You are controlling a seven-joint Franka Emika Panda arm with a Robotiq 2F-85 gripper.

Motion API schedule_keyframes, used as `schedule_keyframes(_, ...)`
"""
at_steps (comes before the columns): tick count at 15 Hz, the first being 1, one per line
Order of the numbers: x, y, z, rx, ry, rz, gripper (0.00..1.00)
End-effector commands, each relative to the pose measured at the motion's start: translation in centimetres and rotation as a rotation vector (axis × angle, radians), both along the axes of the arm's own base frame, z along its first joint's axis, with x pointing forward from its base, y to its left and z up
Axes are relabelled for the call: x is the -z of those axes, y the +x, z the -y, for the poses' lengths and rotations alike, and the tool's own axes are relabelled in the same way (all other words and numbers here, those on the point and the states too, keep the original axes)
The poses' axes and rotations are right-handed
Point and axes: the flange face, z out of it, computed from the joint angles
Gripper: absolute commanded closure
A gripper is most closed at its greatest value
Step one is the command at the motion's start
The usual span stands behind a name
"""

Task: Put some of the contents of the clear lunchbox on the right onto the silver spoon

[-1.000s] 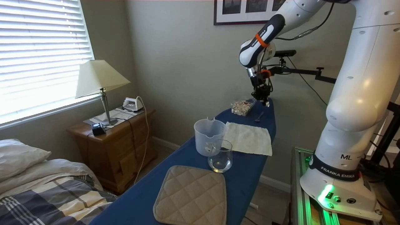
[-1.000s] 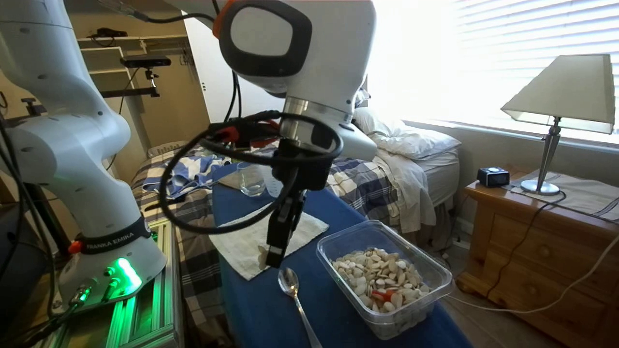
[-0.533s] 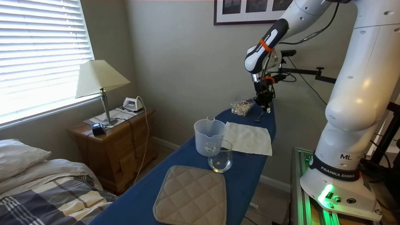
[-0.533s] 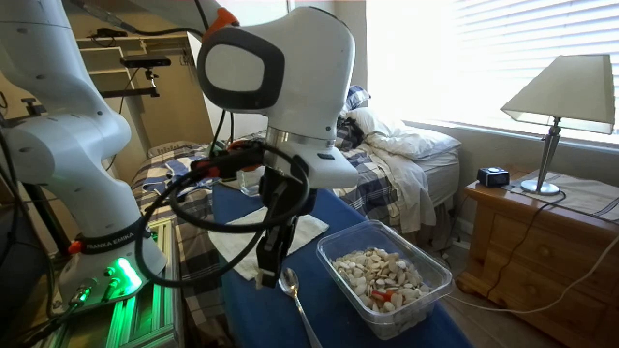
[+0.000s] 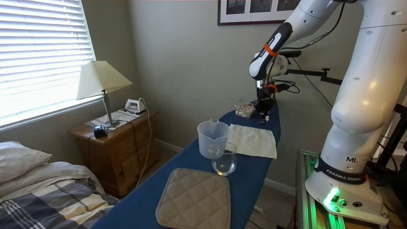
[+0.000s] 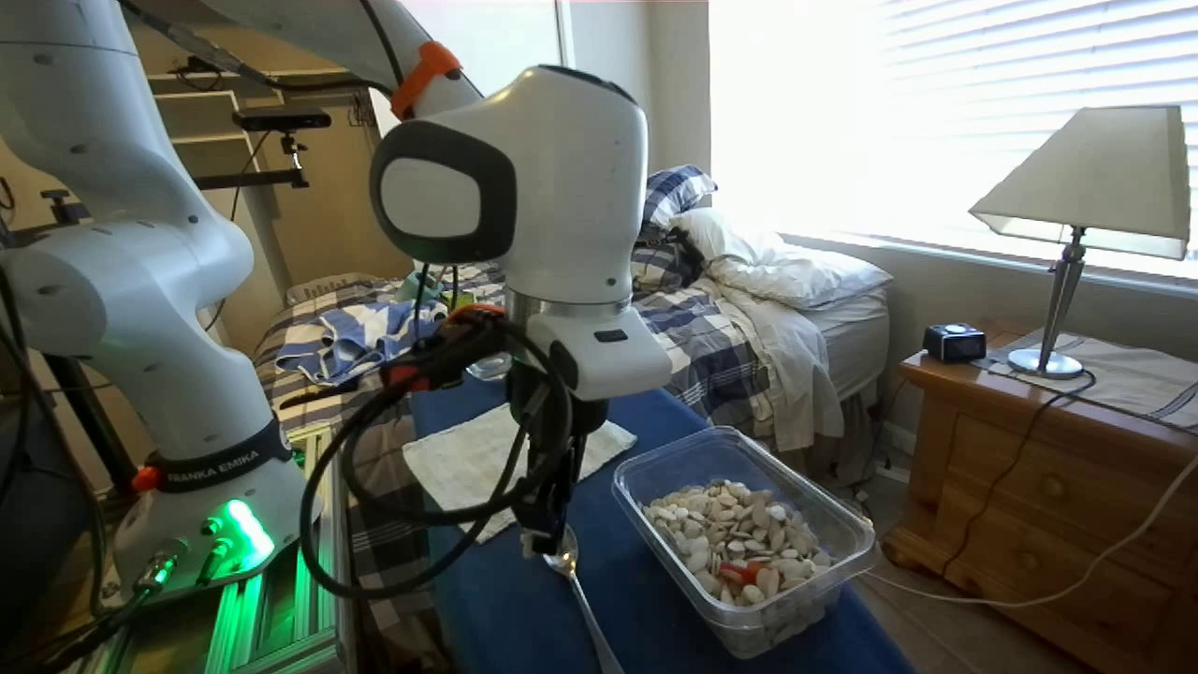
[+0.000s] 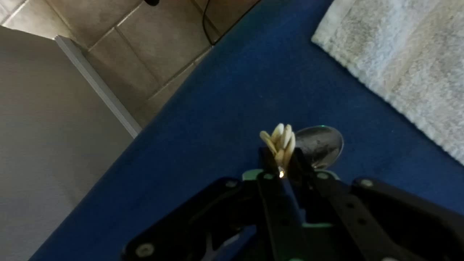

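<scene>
The clear lunchbox (image 6: 688, 452) is a low see-through plastic box holding pale seeds (image 6: 735, 543). It also shows at the far end of the board in an exterior view (image 5: 244, 110). The silver spoon (image 6: 591, 616) lies beside it on the blue board. Its bowl (image 7: 320, 145) shows in the wrist view, partly behind a finger, and looks bare there. My gripper (image 7: 282, 161) is shut on several seeds (image 7: 284, 141) that stick out past its fingertips. In an exterior view the gripper (image 6: 547, 529) points down just above and beside the spoon's bowl. Its contact with the spoon cannot be told.
A white cloth (image 5: 252, 141) lies near the spoon, with its corner in the wrist view (image 7: 398, 65). A plastic jug (image 5: 206, 140), a stemless glass (image 5: 224, 163) and a quilted mat (image 5: 197, 198) stand farther along the narrow blue board (image 5: 178, 162).
My gripper has come down and, in an exterior view, shifted from above the cloth's edge to just over the spoon's bowl, still holding the seeds. The spoon and lunchbox have not moved.
</scene>
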Motion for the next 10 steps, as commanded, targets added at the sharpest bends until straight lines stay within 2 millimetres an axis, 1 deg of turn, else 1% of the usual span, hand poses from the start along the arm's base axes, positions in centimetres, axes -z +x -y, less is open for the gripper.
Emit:
schedule_keyframes(1,0.29,0.02,-0.60,-0.024,0.000,0.082,0.95)
schedule_keyframes(6,0.86,0.23,-1.11,-0.045,0.004,0.141,0.95)
schedule_keyframes(10,1.20,0.30,-1.23,-0.057,0.010,0.156,0.95)
